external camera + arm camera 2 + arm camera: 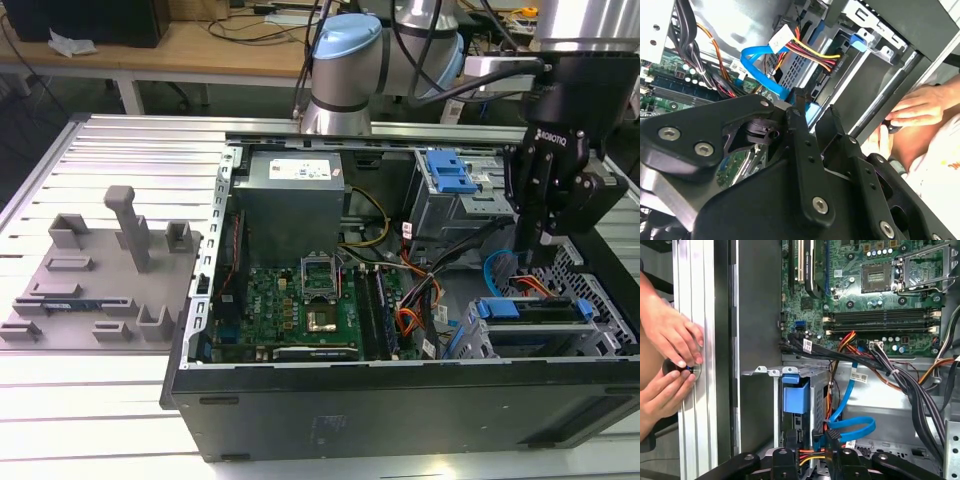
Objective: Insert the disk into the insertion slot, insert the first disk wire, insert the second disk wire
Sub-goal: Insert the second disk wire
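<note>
An open black desktop computer case [400,400] lies on its side on a ribbed aluminium table [130,140]. At about four o'clock inside it sits the silver-grey perforated sheet-metal insertion slot [600,300], with the flat silver disk in its bright blue plastic carrier [530,312] already seated, its long axis running three to nine o'clock in the exterior view.

The black two-fingered gripper [537,245] hangs directly above the disk's rear end, at the disk's twelve o'clock. In the second wrist view its fingers [801,131] stand slightly apart, pinching nothing visible. Just past the fingertips lie a blue flat data wire [757,67] and a red-yellow-black power wire bundle [812,52].

Whether either wire's plug is fully seated in the disk is hidden behind the gripper. A person's hands [670,357] rest on the table's edge outside the case, partly cut off.
</note>
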Controlling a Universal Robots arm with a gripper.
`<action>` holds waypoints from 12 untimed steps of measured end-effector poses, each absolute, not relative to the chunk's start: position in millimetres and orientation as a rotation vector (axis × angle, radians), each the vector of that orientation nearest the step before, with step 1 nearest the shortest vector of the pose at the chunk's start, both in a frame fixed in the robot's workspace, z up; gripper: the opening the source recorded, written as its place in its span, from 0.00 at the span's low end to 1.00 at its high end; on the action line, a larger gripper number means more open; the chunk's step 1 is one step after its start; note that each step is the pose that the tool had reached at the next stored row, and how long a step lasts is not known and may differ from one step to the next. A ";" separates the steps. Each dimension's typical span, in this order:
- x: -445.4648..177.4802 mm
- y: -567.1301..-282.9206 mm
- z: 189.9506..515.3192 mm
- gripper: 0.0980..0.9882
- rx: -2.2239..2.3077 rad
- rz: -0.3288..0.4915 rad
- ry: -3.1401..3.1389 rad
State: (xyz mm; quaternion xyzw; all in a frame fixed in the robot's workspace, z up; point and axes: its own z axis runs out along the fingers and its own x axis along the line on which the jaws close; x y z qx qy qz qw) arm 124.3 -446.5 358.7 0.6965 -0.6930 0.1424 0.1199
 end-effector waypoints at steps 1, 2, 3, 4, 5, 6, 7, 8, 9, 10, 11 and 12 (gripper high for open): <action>124.8 -446.3 358.2 0.30 2.035 0.416 -2.025; 125.0 -445.7 357.8 0.30 2.035 0.417 -2.025; 125.0 -445.4 357.6 0.30 2.035 0.417 -2.025; 125.0 -445.0 357.3 0.30 2.035 0.417 -2.024; 125.0 -444.3 357.0 0.28 2.034 0.418 -2.024; 125.0 -443.9 356.7 0.28 2.034 0.419 -2.023; 125.0 -443.5 356.3 0.28 2.034 0.419 -2.023; 125.0 -443.0 356.0 0.20 2.033 0.420 -2.023; 125.1 -442.4 355.3 0.20 2.033 0.420 -2.022; 125.1 -441.8 354.8 0.20 2.032 0.421 -2.022; 125.0 -441.0 354.4 0.20 2.032 0.421 -2.022; 125.0 -440.7 354.2 0.20 2.032 0.422 -2.021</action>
